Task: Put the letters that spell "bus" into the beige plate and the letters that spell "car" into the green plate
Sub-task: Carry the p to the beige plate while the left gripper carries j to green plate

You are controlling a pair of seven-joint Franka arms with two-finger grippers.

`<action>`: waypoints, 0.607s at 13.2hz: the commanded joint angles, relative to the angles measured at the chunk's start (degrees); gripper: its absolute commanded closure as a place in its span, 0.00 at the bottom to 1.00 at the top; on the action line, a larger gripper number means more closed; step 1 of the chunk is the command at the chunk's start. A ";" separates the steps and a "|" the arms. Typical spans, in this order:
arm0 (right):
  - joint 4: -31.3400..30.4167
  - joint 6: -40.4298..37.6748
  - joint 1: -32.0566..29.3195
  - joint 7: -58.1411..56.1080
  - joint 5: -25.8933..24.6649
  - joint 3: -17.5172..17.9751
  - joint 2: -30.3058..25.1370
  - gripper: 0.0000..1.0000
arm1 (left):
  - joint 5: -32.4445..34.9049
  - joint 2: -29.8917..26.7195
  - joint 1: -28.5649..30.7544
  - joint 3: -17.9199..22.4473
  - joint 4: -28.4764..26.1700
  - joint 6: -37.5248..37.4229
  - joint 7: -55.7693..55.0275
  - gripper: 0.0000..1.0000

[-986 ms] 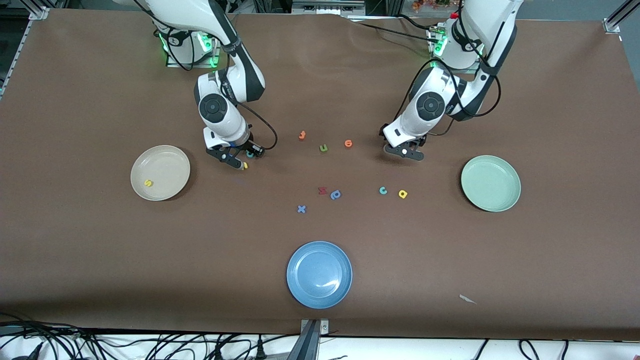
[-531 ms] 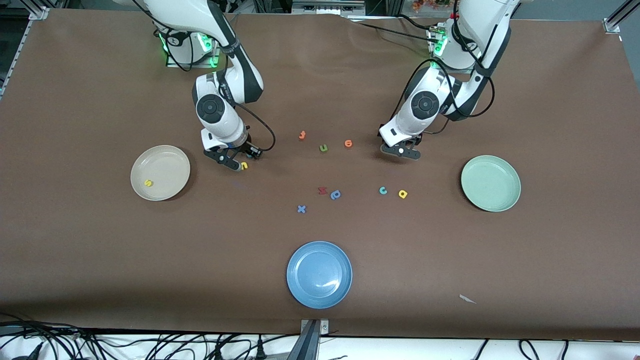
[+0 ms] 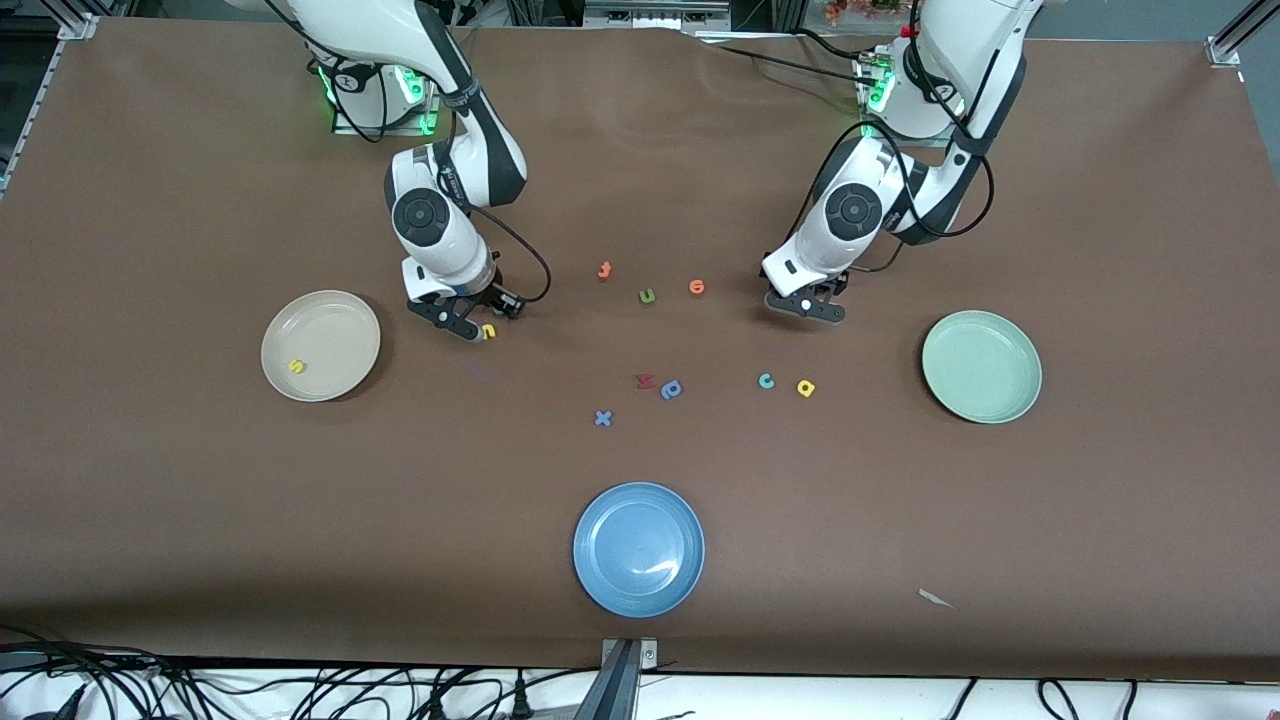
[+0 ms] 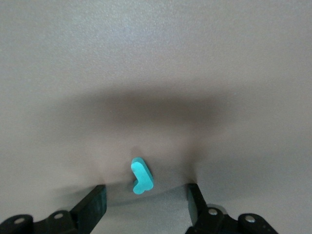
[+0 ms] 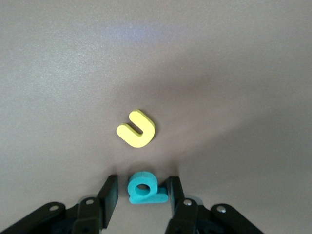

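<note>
Beige plate [image 3: 345, 318] holds one yellow s [image 3: 296, 366].

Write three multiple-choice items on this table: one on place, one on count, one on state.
1. The yellow s lies:
A) beside the c
B) in the beige plate
C) beside the x

2. Plates on the table:
A) two
B) four
C) three

3. The left hand is:
A) open around the teal r
B) shut on the c
C) shut on nothing

Answers:
1 B: the s rests inside the beige plate.
2 C: there is a beige plate, a green plate and a blue plate.
3 A: the left wrist view shows a gap on each side of the r.
</note>
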 commanded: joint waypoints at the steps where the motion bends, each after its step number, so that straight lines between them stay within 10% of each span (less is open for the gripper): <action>1: -0.70 1.33 -0.17 -1.20 -0.04 0.16 1.31 0.73 | 1.56 0.61 -0.63 1.57 0.85 0.47 0.32 0.29; 8: 1.74 -2.50 -0.17 -1.55 -0.04 -0.19 1.14 0.80 | 1.56 0.61 -0.63 1.66 1.20 0.47 0.32 0.53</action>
